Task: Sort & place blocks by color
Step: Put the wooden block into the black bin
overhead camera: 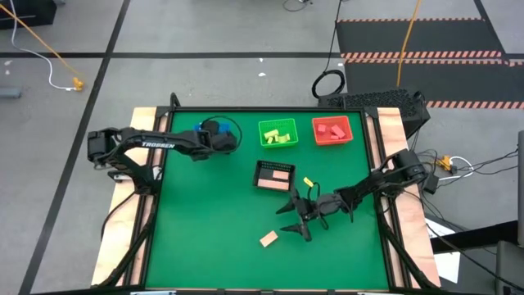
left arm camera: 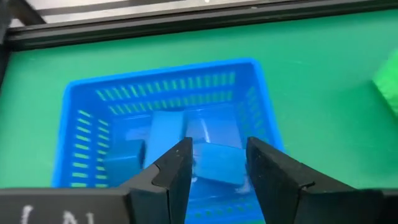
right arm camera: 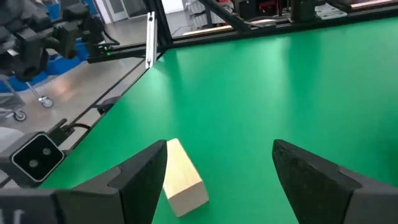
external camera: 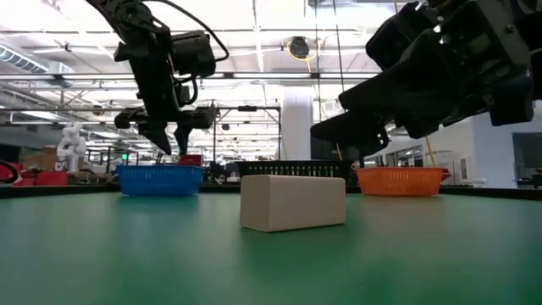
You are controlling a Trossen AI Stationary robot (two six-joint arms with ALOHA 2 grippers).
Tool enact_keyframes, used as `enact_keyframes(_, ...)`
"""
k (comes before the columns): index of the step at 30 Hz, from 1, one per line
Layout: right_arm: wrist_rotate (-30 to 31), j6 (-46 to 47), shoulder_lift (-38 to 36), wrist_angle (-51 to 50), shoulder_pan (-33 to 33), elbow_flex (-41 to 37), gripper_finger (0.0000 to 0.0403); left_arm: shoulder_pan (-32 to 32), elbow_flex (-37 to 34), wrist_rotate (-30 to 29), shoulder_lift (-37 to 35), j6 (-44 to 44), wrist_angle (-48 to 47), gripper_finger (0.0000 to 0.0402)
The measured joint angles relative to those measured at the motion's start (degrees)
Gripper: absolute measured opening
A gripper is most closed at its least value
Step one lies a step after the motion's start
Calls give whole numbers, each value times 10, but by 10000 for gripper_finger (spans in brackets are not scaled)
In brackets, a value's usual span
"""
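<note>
My left gripper [overhead camera: 219,138] [left arm camera: 219,148] hangs open over the blue tray [overhead camera: 211,129], pointing down into it. Several blue blocks [left arm camera: 214,163] lie on that tray's floor, one straight below the gap between the fingers. My right gripper [overhead camera: 293,221] [right arm camera: 217,152] is open and low over the green table. A tan block [overhead camera: 268,238] [right arm camera: 183,180] [external camera: 293,202] lies flat on the table just ahead of it, toward the table's left and near side. A yellow tag sits on my right arm's cable loop beside the black mesh tray [overhead camera: 274,174].
The green tray [overhead camera: 278,133] holds yellow-green blocks and the red tray [overhead camera: 332,131] holds red ones; both stand along the far edge, right of the blue tray. The black mesh tray in the table's middle holds tan blocks. Bare green table [overhead camera: 205,238] spreads over the near left.
</note>
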Motion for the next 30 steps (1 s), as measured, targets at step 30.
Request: enact_keyframes(30,50,-86,114,-125,72,170,281,-279,0,2,0,134,356,154)
